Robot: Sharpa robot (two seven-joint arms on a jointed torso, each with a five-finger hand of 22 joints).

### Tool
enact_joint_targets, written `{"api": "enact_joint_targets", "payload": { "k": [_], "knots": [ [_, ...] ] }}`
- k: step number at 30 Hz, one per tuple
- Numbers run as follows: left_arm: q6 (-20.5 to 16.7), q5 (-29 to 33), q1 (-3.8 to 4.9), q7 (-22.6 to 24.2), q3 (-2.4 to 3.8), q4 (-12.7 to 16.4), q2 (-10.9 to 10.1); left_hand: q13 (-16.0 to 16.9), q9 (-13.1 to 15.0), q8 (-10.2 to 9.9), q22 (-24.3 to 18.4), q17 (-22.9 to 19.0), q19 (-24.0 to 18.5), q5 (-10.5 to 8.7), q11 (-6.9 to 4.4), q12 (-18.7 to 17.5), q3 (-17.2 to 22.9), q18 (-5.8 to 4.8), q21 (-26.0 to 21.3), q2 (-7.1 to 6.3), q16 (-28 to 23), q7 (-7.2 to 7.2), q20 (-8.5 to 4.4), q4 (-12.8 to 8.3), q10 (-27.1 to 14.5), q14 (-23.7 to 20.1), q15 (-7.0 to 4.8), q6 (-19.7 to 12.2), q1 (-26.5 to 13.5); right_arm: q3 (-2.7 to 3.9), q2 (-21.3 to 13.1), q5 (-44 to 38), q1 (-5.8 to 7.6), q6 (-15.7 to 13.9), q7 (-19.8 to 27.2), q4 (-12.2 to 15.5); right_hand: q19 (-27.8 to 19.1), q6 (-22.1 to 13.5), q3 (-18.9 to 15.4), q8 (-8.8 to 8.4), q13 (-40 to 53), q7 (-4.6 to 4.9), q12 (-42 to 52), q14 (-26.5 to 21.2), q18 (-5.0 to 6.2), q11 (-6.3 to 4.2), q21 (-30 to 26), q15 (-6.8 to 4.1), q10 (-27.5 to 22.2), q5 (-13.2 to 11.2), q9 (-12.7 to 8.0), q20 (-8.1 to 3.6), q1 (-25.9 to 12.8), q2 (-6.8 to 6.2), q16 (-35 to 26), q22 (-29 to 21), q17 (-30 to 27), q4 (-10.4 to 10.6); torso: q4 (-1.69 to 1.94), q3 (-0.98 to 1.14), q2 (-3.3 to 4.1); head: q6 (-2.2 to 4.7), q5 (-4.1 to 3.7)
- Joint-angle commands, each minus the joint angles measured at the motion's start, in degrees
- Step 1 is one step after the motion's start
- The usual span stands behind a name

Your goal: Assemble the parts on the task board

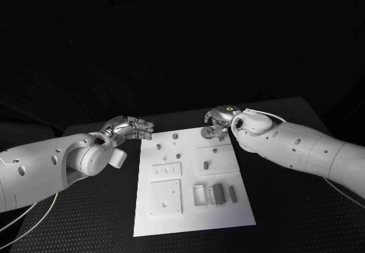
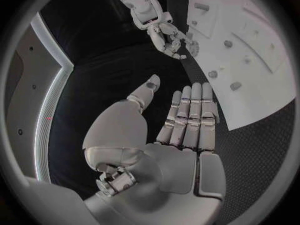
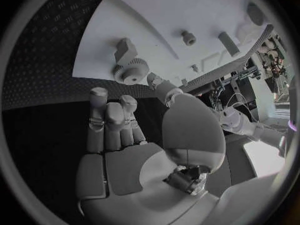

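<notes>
The white task board [image 1: 190,211] lies in the middle of the black table. A grey toothed gear [image 1: 208,133] sits at its far right corner. My right hand [image 1: 219,120] hovers just over that corner. In the right wrist view its fingers [image 3: 109,120] reach toward the gear [image 3: 130,74] and hold nothing. My left hand [image 1: 129,128] hangs beside the far left corner, off the board, with straight fingers [image 2: 190,115] and an empty palm. Small pegs [image 1: 175,137] stand at the far end. Grey blocks [image 1: 219,193] lie near the front right.
A raised square plate [image 1: 166,196] and a slotted plate [image 1: 166,171] sit on the board's left half, another plate [image 1: 213,158] on its right. A small block [image 3: 125,49] stands next to the gear. Black table [image 1: 289,211] surrounds the board.
</notes>
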Motion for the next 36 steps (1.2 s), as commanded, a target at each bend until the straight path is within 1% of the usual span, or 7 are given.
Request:
{"api": "enact_joint_targets", "payload": {
  "k": [1, 12, 18, 20, 24, 29, 36],
  "knots": [
    [0.2, 0.3, 0.02, 0.7, 0.03, 0.0, 0.1, -0.1, -0.1, -0.4, -0.1, 0.1, 0.5, -0.01, 0.41, -0.2, -0.3, 0.80, -0.4, 0.02, -0.2, 0.46, 0.10, 0.1, -0.1, 0.5, -0.05, 0.0, 0.0, -0.02, 0.1, 0.1, -0.24, 0.9, 1.1, -0.5, -0.2, 0.4, 0.1, 0.36, -0.2, 0.24, 0.2, -0.3, 2.82, -0.11, 0.4, 0.23, -0.7, 0.0, 0.1, -0.30, -0.1, 0.51, 0.2, 1.3, 0.1, 0.4, 4.43, -0.08, 0.00, -0.08, 0.06],
    [0.3, 0.3, 0.02, 0.7, 0.03, 0.0, 0.1, -0.1, -0.1, -0.4, -0.1, 0.1, 0.5, -0.01, 0.42, -0.3, -0.3, 0.80, -0.4, 0.04, -0.2, 0.49, 0.10, 0.1, -0.1, 0.5, -0.05, 0.0, -0.1, -0.21, 0.5, 0.2, -0.64, 1.5, 1.2, -1.4, -0.7, 2.2, -0.6, 1.57, -1.2, 0.13, 1.1, -0.6, 2.82, -0.22, 1.0, 0.12, -1.4, 0.0, 0.5, -0.28, 0.3, 2.17, 0.4, 1.2, 0.4, -0.2, 4.30, -0.05, 0.04, -0.19, 0.29],
    [0.3, 0.3, 0.02, 0.7, 0.03, -0.1, 0.2, -0.1, -0.1, -0.4, -0.1, 0.2, 0.5, -0.01, 0.43, -0.3, -0.3, 0.79, -0.4, 0.06, -0.2, 0.50, 0.10, 0.1, 0.0, 0.5, -0.05, 0.0, -0.1, -0.42, 1.2, 0.2, -1.03, 1.2, 1.5, -2.6, -0.9, 2.5, -0.8, 1.76, -1.6, 0.06, 1.4, -0.6, 2.82, -0.28, 1.1, 0.08, -1.5, 0.0, 0.5, -0.26, 0.2, 2.74, 0.4, 1.2, 0.4, -0.4, 4.35, -0.02, 0.06, -0.36, 0.49],
    [0.4, 0.3, 0.01, 0.7, 0.03, -0.1, 0.2, -0.1, -0.1, -0.4, -0.1, 0.2, 0.5, -0.01, 0.43, -0.3, -0.3, 0.79, -0.4, 0.06, -0.3, 0.50, 0.10, 0.1, 0.0, 0.5, -0.05, 0.0, -0.1, -0.42, 1.3, 0.2, -1.04, 1.1, 1.5, -3.0, -0.9, 2.5, -0.9, 1.75, -1.7, 0.01, 1.4, -0.6, 2.82, -0.32, 1.1, 0.04, -1.5, 0.0, 0.4, -0.25, 0.2, 2.96, 0.4, 1.2, 0.4, -0.4, 4.44, -0.05, 0.05, -0.43, 0.55],
    [0.4, 0.3, 0.01, 0.7, 0.02, -0.2, 0.2, -0.1, -0.1, -0.4, -0.1, 0.2, 0.5, -0.01, 0.43, -0.3, -0.3, 0.79, -0.4, 0.07, -0.3, 0.51, 0.10, 0.1, 0.0, 0.5, -0.05, 0.0, -0.1, -0.42, 1.3, 0.2, -1.04, 1.2, 1.6, -3.5, -1.0, 2.7, -1.0, 1.86, -1.9, -0.07, 1.6, -0.6, 2.82, -0.41, 1.2, -0.04, -1.6, 0.0, 0.4, -0.25, 0.3, 3.32, 0.3, 1.2, 0.4, -0.6, 4.44, -0.09, 0.03, -0.49, 0.63],
    [0.4, 0.3, 0.01, 0.7, 0.02, -0.2, 0.2, -0.1, -0.1, -0.4, -0.1, 0.2, 0.5, -0.01, 0.44, -0.3, -0.3, 0.78, -0.4, 0.09, -0.3, 0.50, 0.11, 0.2, 0.0, 0.5, -0.04, 0.0, -0.2, -0.42, 1.3, 0.2, -1.04, 2.5, 1.6, -3.7, -1.1, 3.6, -1.2, 2.32, -2.4, -0.15, 1.9, -0.7, 2.82, -0.50, 1.3, -0.13, -1.7, 0.0, 0.5, -0.24, 0.3, 4.17, 0.3, 1.2, 0.5, -1.2, 4.21, -0.02, 0.07, -0.44, 0.83],
    [0.6, 0.4, 0.01, 0.6, 0.02, -0.2, 0.2, -0.1, -0.1, -0.4, -0.1, 0.2, 0.5, -0.01, 0.44, -0.3, -0.4, 0.78, -0.4, 0.11, -0.3, 0.50, 0.11, 0.2, 0.0, 0.5, -0.04, 0.0, -0.2, -0.44, 1.4, 0.2, -1.04, 4.2, 1.6, -3.9, -1.1, 4.9, -1.7, 2.91, -3.0, -0.19, 2.4, -0.5, 2.82, -0.53, 1.5, -0.17, -1.7, 0.0, 0.5, -0.24, -0.1, 5.39, 0.3, 1.1, 0.5, -1.7, 4.18, 0.03, 0.04, -0.58, 0.84]
  ]
}}
